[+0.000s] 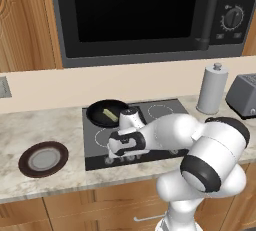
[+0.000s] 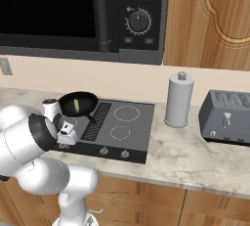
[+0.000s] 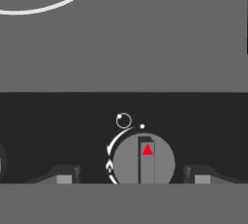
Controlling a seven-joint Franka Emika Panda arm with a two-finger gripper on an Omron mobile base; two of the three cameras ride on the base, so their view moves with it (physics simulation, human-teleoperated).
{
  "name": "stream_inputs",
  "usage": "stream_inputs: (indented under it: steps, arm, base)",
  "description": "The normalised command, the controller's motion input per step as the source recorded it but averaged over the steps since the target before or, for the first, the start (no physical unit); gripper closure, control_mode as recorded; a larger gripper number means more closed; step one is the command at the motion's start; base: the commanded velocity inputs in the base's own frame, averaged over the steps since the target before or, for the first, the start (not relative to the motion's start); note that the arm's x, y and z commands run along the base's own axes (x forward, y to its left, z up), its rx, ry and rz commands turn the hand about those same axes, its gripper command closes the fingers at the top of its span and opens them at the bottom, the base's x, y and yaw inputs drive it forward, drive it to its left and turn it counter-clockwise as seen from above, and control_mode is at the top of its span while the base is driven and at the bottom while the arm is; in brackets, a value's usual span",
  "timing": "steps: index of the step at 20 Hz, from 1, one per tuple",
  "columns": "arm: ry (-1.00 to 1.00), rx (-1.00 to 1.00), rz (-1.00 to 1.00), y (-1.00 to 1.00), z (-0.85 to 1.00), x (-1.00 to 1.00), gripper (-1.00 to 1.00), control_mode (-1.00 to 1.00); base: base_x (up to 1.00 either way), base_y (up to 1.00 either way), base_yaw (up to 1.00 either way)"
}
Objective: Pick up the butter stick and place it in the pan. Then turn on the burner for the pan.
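The butter stick [image 1: 109, 114] is in the pan [image 1: 101, 109] now, a small pale yellow bar lying flat on the black floor of it, slightly angled, near the middle. From the right base view the butter stick [image 2: 76, 105] looks like a short greenish-yellow sliver, standing end-on to the camera. The pan [image 2: 73, 100] is round, black, shallow-sided, sitting upright at the back left corner of the dark grey glass cooktop, its short black handle pointing toward the cooktop's front right. The burner is covered by the pan; whether it glows cannot be told.
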Motion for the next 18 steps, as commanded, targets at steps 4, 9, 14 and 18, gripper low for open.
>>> stream_inputs:
  steps: [4, 9, 14, 18]
  arm:
    - [-0.03, 0.00, 0.00, -0.04, -0.31, 0.01, 1.00, -1.00]
    - [-0.06, 0.00, 0.00, -0.17, -0.28, 0.00, 1.00, -1.00]
    - [-0.06, 0.00, 0.00, -0.29, -0.19, -0.03, 1.00, -1.00]
    - [-0.01, 0.00, 0.00, -0.40, -0.14, -0.03, 1.00, -1.00]
  base:
    - [0.00, 0.00, 0.00]
    - [0.00, 0.00, 0.00]
    - [0.00, 0.00, 0.00]
    - [0.00, 0.00, 0.00]
